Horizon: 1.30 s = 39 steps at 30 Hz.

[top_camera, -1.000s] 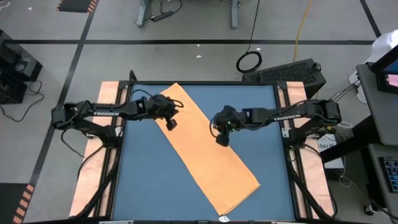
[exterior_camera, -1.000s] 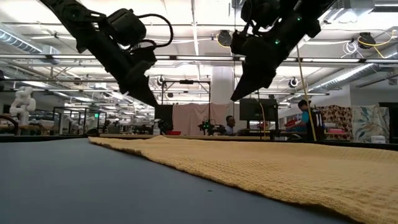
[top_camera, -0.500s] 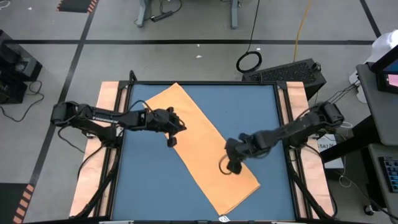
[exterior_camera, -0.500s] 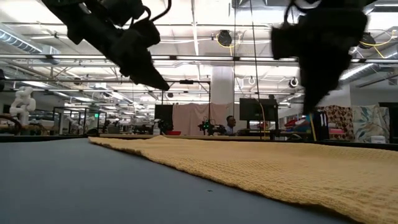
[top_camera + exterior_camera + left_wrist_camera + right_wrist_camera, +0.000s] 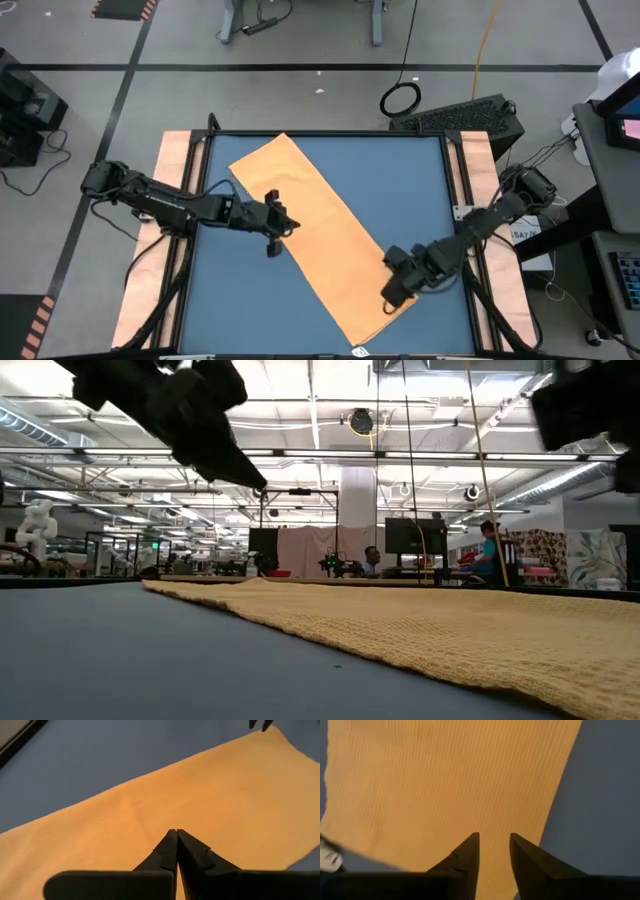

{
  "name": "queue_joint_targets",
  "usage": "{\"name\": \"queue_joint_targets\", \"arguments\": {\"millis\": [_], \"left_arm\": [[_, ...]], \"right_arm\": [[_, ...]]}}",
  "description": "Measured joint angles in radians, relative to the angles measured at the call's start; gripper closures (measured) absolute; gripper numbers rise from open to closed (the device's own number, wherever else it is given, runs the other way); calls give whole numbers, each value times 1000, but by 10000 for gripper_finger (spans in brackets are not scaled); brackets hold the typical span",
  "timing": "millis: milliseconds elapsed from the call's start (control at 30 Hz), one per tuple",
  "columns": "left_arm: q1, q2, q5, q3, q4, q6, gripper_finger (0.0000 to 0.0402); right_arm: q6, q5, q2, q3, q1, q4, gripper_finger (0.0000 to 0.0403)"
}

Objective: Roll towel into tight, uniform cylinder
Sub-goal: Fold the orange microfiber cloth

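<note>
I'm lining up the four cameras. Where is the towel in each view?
High view: towel lies flat, a diagonal strip from upper left to lower right on the mat.
Low view: towel stretches across the middle and right foreground.
Left wrist view: towel fills most of the picture beyond the shut left claw.
Right wrist view: towel fills the left and centre.
Shared landmark: the blue mat.

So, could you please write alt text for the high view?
An orange-yellow towel lies flat and unrolled, diagonally across a blue table. The left pincer hovers shut at its left edge; the right pincer, slightly open, sits over its near right corner.
</note>
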Motion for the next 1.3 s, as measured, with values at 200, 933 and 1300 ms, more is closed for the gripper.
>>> {"name": "queue_joint_targets", "arguments": {"millis": [200,933,1300], "left_arm": [[-82,0,-35,0,75,-2,391],[-79,76,-66,-1,116,36,391],[-69,78,-65,-1,118,54,391]], "right_arm": [[269,13,0,0,156,-20,261],[633,135,85,0,327,-43,238],[644,78,158,0,330,-1,238]]}}
